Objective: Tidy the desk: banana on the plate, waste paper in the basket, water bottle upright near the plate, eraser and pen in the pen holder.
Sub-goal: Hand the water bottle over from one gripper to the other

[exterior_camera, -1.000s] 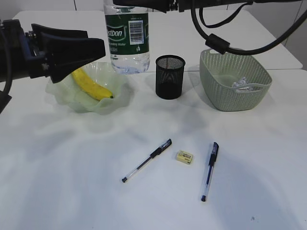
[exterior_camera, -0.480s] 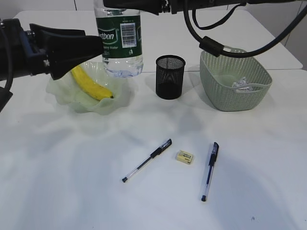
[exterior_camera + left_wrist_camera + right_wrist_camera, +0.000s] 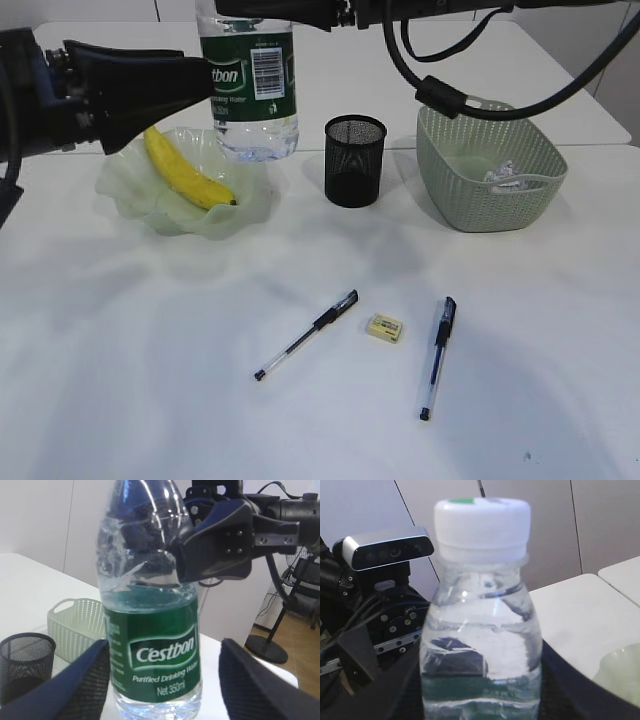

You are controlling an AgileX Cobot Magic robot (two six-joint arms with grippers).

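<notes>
A clear water bottle (image 3: 248, 90) with a green label hangs upright over the right rim of the pale green plate (image 3: 250, 205). My right gripper (image 3: 300, 10) is shut on the bottle's upper part (image 3: 480, 630). My left gripper (image 3: 160, 680) is open and straddles the label (image 3: 152, 645), with a gap still showing at its right finger. A banana (image 3: 185, 175) lies on the plate. Two pens (image 3: 305, 335) (image 3: 438, 355) and a yellow eraser (image 3: 385, 327) lie on the table. Crumpled waste paper (image 3: 503, 174) sits in the basket (image 3: 490, 215).
A black mesh pen holder (image 3: 354, 160) stands between the plate and the basket. The left arm (image 3: 60, 100) reaches in from the left edge, above the plate. Black cables (image 3: 450, 90) hang over the basket.
The bottle has shifted left, towards the plate, carried by my right gripper. My left gripper's fingers have drawn closer together around the label.
</notes>
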